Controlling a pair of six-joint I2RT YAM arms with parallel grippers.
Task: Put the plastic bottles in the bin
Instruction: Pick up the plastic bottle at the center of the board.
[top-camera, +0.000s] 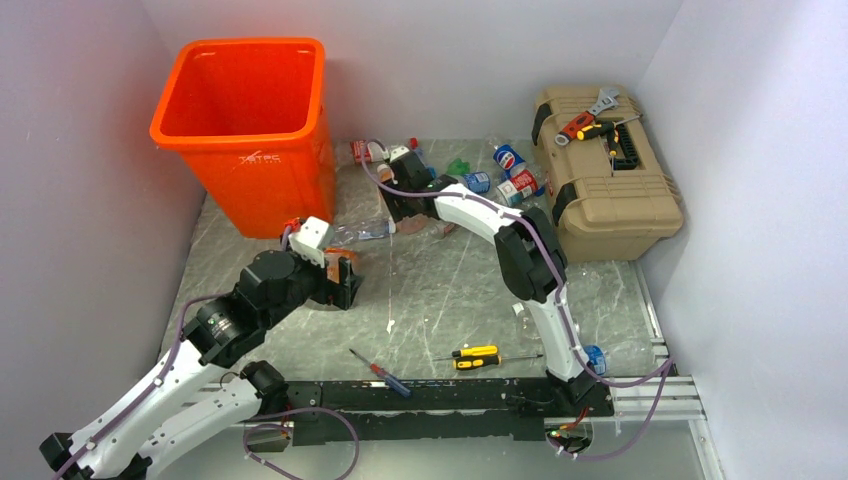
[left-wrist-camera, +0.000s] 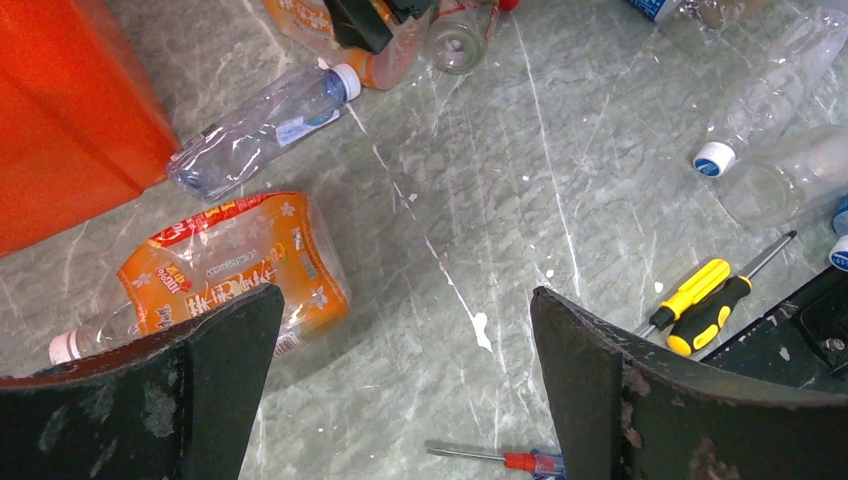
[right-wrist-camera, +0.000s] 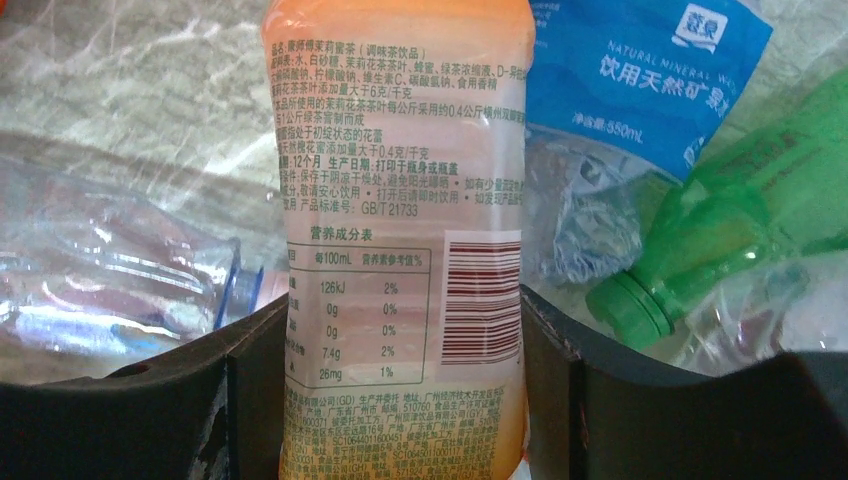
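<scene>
Right jaws pinch an orange-labelled bottle.

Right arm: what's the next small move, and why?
Likely a short straight lift. The right gripper has its fingers against both sides of the orange-labelled bottle, so the grip looks made. Raising it first should clear the green bottle and blue-labelled bottle crowding one side before swinging toward the bin.
</scene>
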